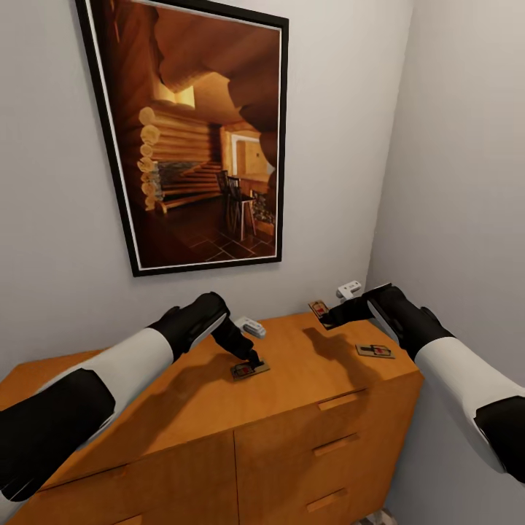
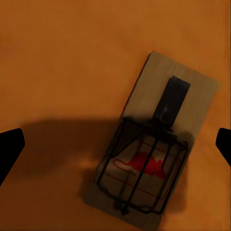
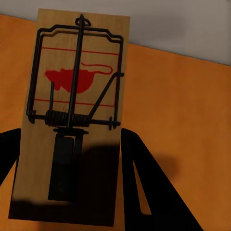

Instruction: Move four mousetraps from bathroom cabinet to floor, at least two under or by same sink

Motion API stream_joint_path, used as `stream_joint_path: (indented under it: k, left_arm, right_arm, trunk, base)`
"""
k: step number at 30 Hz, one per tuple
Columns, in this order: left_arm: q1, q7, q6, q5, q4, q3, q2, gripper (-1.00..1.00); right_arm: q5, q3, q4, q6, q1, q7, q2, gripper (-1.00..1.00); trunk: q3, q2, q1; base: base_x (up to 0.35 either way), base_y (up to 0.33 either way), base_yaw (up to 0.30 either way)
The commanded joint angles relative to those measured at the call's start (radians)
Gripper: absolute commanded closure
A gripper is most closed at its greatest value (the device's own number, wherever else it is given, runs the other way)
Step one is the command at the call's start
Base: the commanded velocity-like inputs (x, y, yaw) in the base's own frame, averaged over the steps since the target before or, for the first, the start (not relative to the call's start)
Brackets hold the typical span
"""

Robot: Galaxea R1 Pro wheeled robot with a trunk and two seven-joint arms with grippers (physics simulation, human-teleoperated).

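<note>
The orange-brown cabinet (image 1: 306,379) stands against the wall. My left gripper (image 1: 253,359) hangs open just above a mousetrap (image 1: 249,370) on its top; this mousetrap (image 2: 154,149) lies flat between the wide-spread fingertips (image 2: 9,149). My right gripper (image 1: 329,316) is shut on a second mousetrap (image 1: 318,308) near the cabinet's back edge, its fingers (image 3: 139,183) along both long sides of the trap (image 3: 72,120). A third mousetrap (image 1: 375,351) lies flat by the cabinet's right end. The fourth trap and the sink are out of view.
A large framed picture of a log cabin room (image 1: 197,131) hangs on the wall above the cabinet. A grey side wall (image 1: 467,182) closes in at the right. The cabinet's drawers (image 1: 335,445) face me, and a sliver of tiled floor (image 1: 378,518) shows below.
</note>
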Motion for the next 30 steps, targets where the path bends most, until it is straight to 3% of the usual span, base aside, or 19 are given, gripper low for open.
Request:
stream_joint_path:
  k: [1, 9, 13, 18, 30]
  left_arm:
    - [-0.001, -0.006, 0.001, -0.003, 0.000, -0.004, -0.001, -1.00]
    - [0.004, -0.020, 0.000, -0.003, -0.002, -0.009, -0.005, -1.00]
    - [0.004, -0.089, -0.002, -0.003, -0.003, -0.068, -0.008, -1.00]
    - [0.005, -0.132, -0.004, -0.003, -0.004, -0.126, -0.009, -1.00]
    - [0.005, -0.143, -0.005, -0.001, -0.003, -0.144, -0.006, -1.00]
  right_arm:
    - [-0.009, 0.004, -0.001, 0.007, -0.001, -0.002, -0.001, 1.00]
    - [-0.009, 0.004, 0.000, 0.007, -0.001, -0.002, 0.000, 1.00]
    - [-0.009, 0.004, 0.000, 0.007, -0.001, -0.002, 0.000, 1.00]
    - [-0.009, 0.004, 0.001, 0.007, -0.001, -0.002, 0.000, 1.00]
    - [-0.009, 0.004, 0.002, 0.007, -0.001, -0.002, 0.000, 1.00]
  trunk:
    - [-0.001, -0.001, 0.000]
    - [-0.001, -0.001, 0.000]
    - [-0.001, -0.001, 0.000]
    - [-0.001, -0.001, 0.000]
    - [-0.001, -0.001, 0.000]
  base:
    - [0.000, 0.000, 0.000]
    - [0.000, 0.000, 0.000]
    - [0.000, 0.000, 0.000]
    - [0.000, 0.000, 0.000]
    - [0.000, 0.000, 0.000]
